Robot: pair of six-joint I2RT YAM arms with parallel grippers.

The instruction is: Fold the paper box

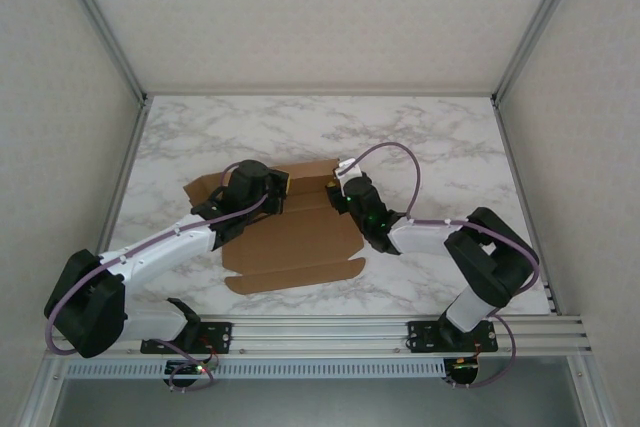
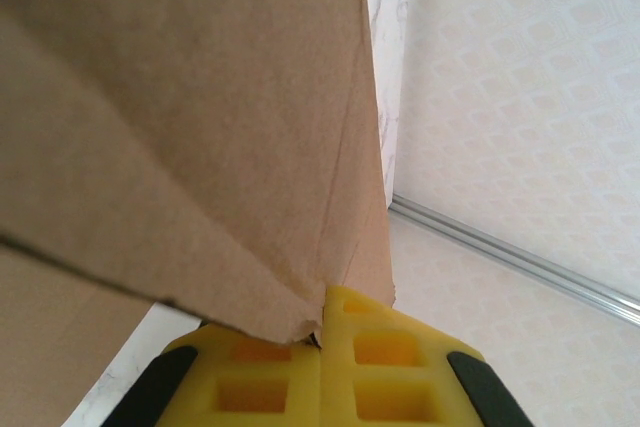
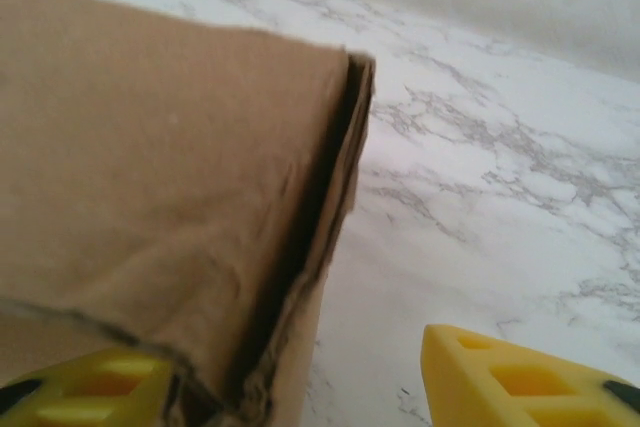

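Paper box [image 1: 290, 242]: your left hand [image 2: 322, 319] has it. The yellow fingers [image 2: 425, 347] are pressed together, and a ragged corner of a cardboard flap is pinched in the seam between them. That flap rises up and away from the hand across the upper left of the left wrist view, with a crease running diagonally over it.

Your right hand [image 3: 275, 347] is spread and grips nothing. One yellow finger [image 3: 130, 362] sits under the near edge of a folded-over panel. The other stands well clear to the side, over bare table [image 3: 480, 197]. The panel in front of this hand is doubled: two layers, with a dark gap along the fold edge.

From the top camera, both your hands are at the far edge of the sheet, near each other. The left hand [image 1: 272, 187] is on the left part and the right hand [image 1: 345, 190] on the right part. The rest of the sheet lies flat on the marble-patterned table, about mid-table, between the two arms. Its tabbed near edge points toward the arm bases. One flap stands raised beyond the left hand, out to the left.
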